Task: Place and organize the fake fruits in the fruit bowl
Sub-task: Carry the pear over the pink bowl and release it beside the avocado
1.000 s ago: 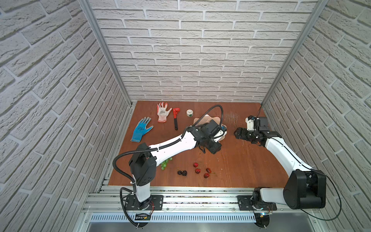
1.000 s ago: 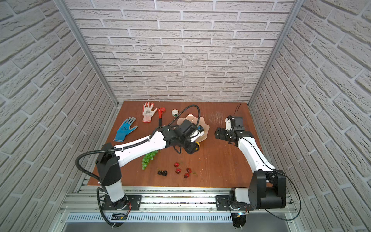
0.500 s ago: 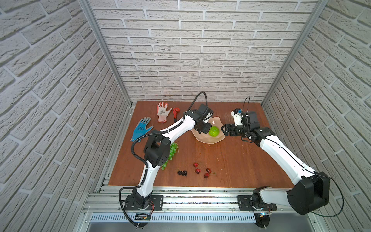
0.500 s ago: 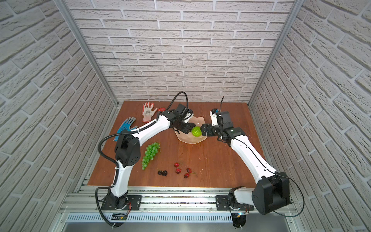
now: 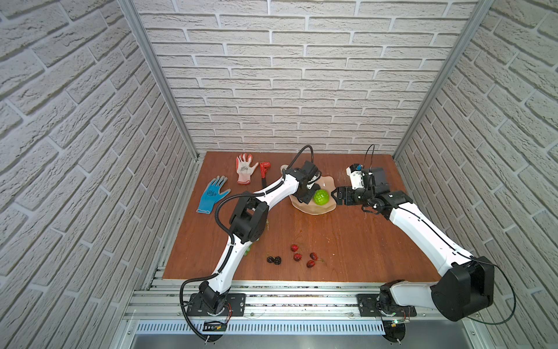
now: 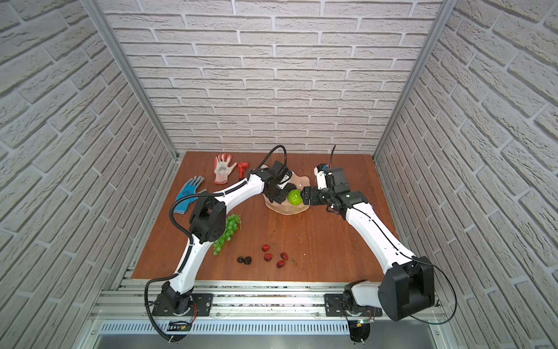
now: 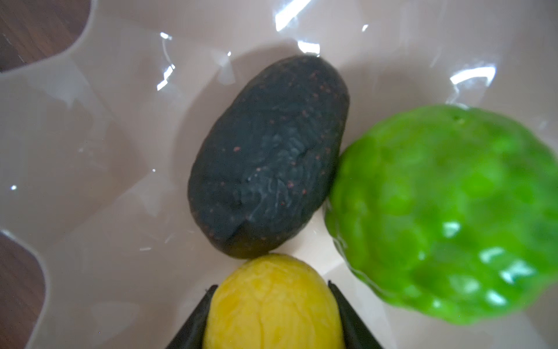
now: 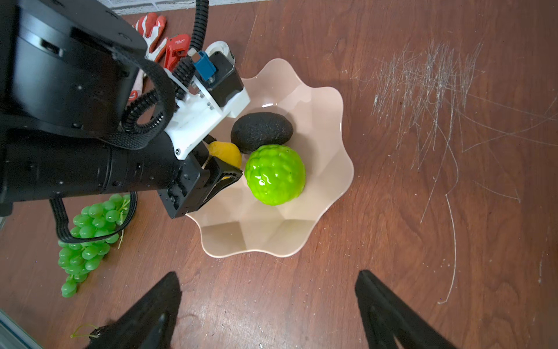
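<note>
bowl (image 8: 271,232) glossy peach-pink, wavy scalloped rim.

The lemon (image 7: 273,305) runs off the left wrist view's edge.

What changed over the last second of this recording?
The left gripper shifted toward the far-left side of the peach-pink scalloped bowl, where it grips the small yellow lemon. The open right gripper advanced left to the bowl's right rim. The bumpy green ball, hidden before, now shows. Green grape bunch, blackberries and dark-red berries stayed put.
</note>
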`<control>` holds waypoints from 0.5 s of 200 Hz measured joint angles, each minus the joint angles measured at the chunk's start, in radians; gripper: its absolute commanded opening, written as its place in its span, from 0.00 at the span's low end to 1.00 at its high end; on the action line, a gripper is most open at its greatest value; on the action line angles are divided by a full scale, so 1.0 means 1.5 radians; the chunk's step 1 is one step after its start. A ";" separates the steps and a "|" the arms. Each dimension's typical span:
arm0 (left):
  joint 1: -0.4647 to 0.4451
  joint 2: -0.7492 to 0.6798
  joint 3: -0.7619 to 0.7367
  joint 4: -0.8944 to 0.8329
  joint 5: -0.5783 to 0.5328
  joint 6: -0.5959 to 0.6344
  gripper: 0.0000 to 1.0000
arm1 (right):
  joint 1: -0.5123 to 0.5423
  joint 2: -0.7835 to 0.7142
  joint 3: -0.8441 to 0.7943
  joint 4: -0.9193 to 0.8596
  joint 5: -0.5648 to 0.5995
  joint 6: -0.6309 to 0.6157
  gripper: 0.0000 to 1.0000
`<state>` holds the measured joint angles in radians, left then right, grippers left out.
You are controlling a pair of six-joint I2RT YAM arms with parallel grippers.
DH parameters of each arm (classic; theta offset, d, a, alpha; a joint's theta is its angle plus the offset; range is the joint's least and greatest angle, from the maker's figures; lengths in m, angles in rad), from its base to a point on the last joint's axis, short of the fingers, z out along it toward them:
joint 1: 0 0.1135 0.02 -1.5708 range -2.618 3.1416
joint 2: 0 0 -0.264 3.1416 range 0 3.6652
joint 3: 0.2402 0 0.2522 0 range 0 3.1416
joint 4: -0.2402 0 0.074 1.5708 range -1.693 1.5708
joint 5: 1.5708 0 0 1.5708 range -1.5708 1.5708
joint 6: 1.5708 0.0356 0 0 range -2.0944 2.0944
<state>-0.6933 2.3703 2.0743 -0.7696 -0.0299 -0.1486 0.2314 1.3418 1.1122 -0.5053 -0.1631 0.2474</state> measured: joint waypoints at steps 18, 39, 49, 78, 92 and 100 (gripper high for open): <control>0.001 0.013 0.010 -0.002 -0.007 0.006 0.43 | 0.001 0.009 0.000 0.001 -0.007 0.000 0.91; 0.002 0.022 0.013 -0.003 -0.011 0.013 0.44 | 0.001 0.014 0.000 0.003 -0.012 0.000 0.91; 0.002 0.023 0.013 -0.003 -0.012 0.016 0.44 | 0.002 0.016 0.000 0.005 -0.013 0.000 0.91; 0.002 0.026 0.022 -0.009 -0.015 0.020 0.53 | 0.002 0.027 0.000 0.010 -0.015 0.000 0.91; 0.003 0.026 0.023 -0.009 -0.016 0.022 0.61 | 0.003 0.032 0.000 0.011 -0.016 0.000 0.91; 0.003 0.026 0.023 -0.009 -0.016 0.023 0.64 | 0.003 0.033 0.000 0.011 -0.017 0.000 0.91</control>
<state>-0.6891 2.4092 2.1086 -0.7830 -0.0536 -0.1146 0.2359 1.3918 1.1122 -0.4889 -0.1886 0.2474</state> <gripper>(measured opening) 0.592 0.914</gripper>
